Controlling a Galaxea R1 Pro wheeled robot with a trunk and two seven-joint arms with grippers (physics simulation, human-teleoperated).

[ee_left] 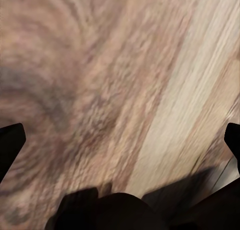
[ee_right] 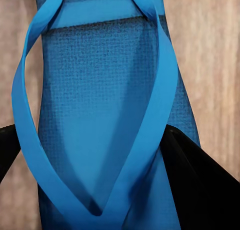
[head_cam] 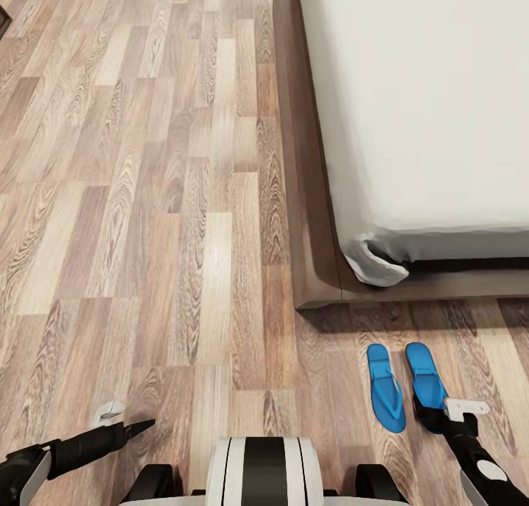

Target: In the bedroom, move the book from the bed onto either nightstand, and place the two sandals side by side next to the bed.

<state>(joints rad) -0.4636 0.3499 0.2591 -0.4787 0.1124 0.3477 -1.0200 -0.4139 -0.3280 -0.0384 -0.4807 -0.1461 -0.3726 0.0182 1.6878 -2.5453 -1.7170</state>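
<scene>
My right pincer [head_cam: 433, 416] grips the right sandal [head_cam: 425, 375] at its toe end; its long axis parallels the left sandal [head_cam: 385, 397] just beside.

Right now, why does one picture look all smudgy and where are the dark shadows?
The left wrist view is blurry because it sits very close to the floor; the right wrist view shows the sandal sharply, weave and all; in the head view a dark shadow lies under the bed edge.
</scene>
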